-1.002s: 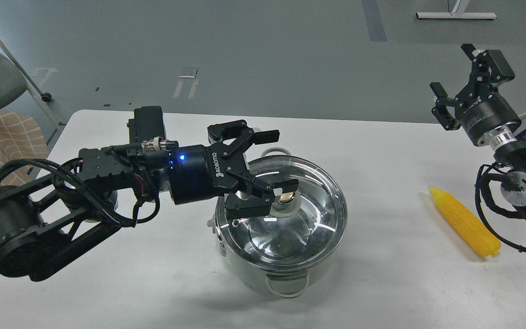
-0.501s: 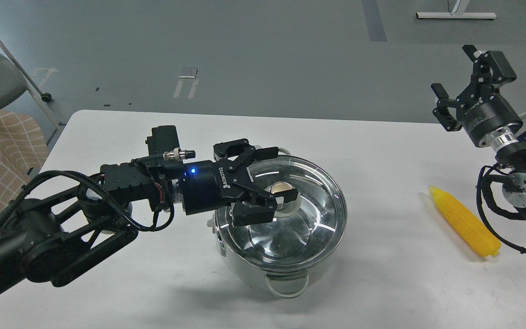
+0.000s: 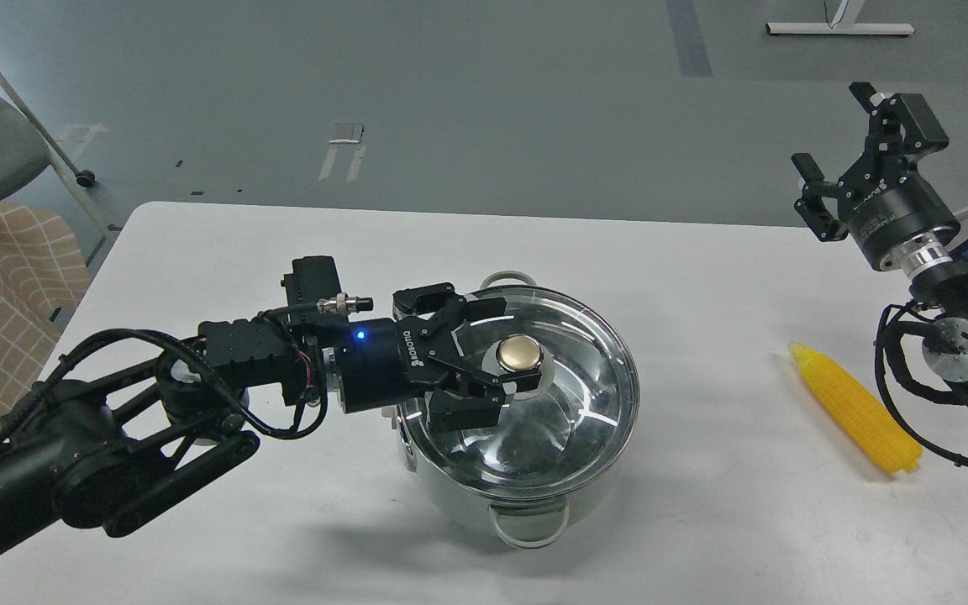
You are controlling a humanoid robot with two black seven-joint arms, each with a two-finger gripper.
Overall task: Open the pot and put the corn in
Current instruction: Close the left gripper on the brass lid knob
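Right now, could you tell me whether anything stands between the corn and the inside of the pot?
Yes. The glass lid covers the pot, closing its opening. The left gripper is open around the lid's gold knob. The corn lies on the table, right of the pot.

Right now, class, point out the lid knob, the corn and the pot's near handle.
lid knob [image 3: 521, 354], head view: centre of its gold top.
corn [image 3: 854, 408], head view: middle of the yellow cob.
pot's near handle [image 3: 528, 529], head view: front of the loop.
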